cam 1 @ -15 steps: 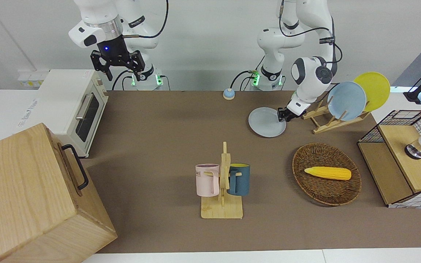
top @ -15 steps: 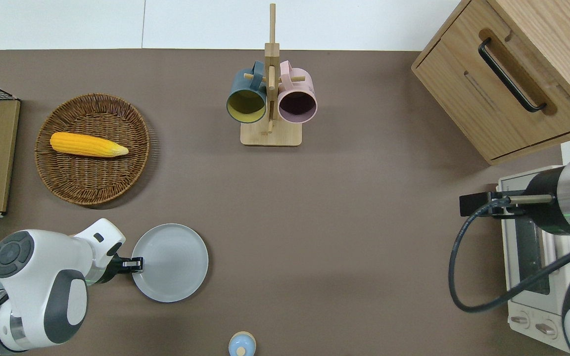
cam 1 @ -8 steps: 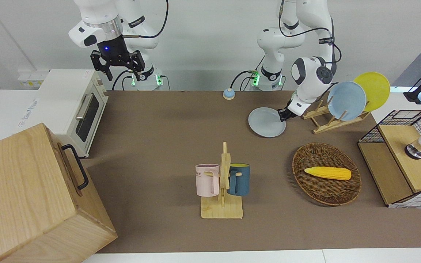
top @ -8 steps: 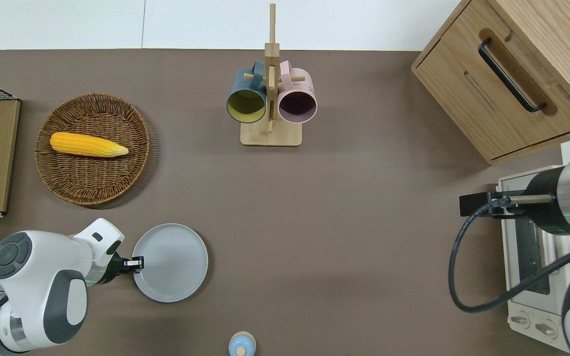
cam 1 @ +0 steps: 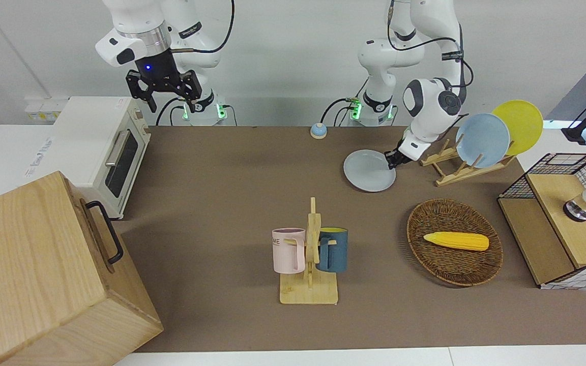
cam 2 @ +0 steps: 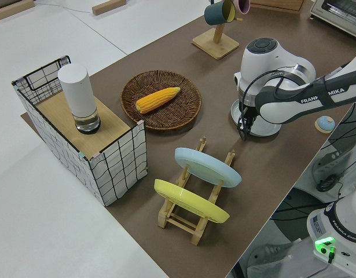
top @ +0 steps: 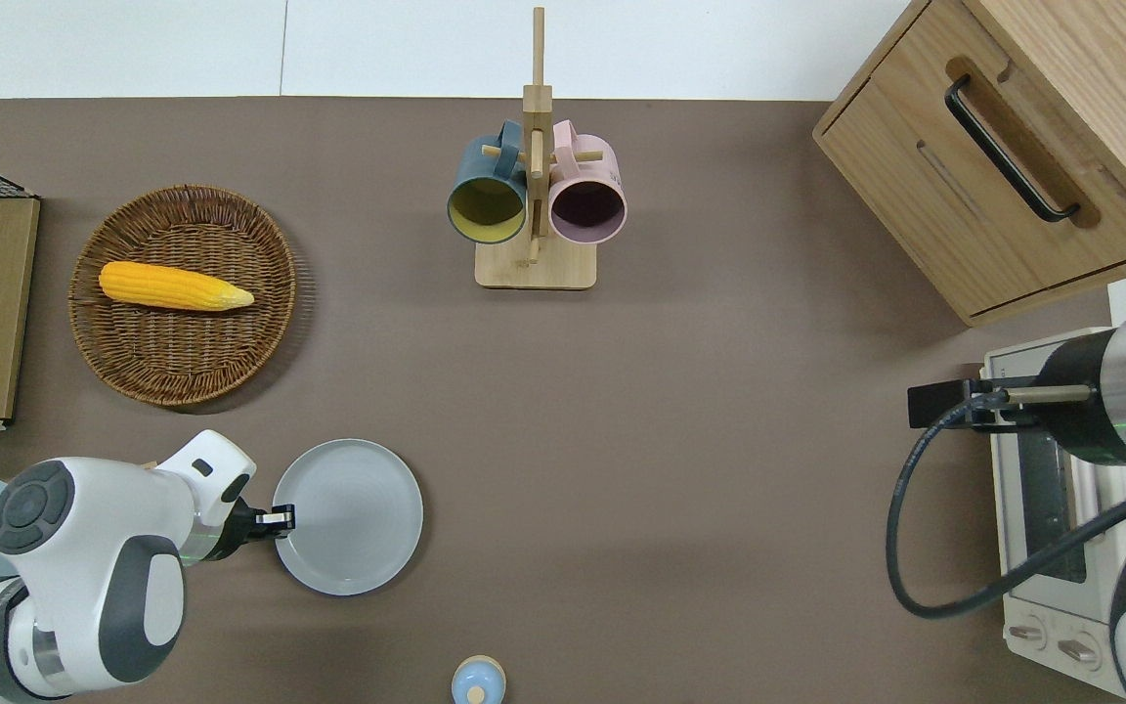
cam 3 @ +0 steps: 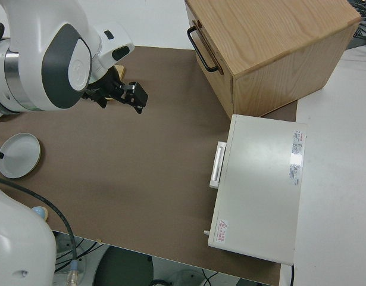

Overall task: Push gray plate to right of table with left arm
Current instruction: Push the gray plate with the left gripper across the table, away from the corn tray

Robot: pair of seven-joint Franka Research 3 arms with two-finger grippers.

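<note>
The gray plate [cam 1: 369,171] lies flat on the brown table [cam 1: 222,168], toward the left arm's end and near the robots. It also shows in the overhead view [top: 353,516] and the right side view [cam 3: 17,155]. My left gripper [top: 281,516] is low at the plate's rim, on the side toward the left arm's end, with its fingers together and touching the rim. It also shows in the front view [cam 1: 390,161]. In the left side view the arm hides most of the plate. My right gripper [cam 1: 163,94] is parked, open and empty.
A wooden rack [cam 1: 456,168] holds a light-blue plate [cam 1: 482,140] and a yellow plate [cam 1: 519,124]. A wicker basket [top: 182,362] holds corn [top: 172,286]. A mug tree [top: 536,205], a small blue bell [top: 478,682], a toaster oven [cam 1: 105,147] and a wooden cabinet [cam 1: 44,274] stand around.
The left gripper has moved a little toward the right arm's end, and the gray plate has slid that way with it. The right arm has not moved.
</note>
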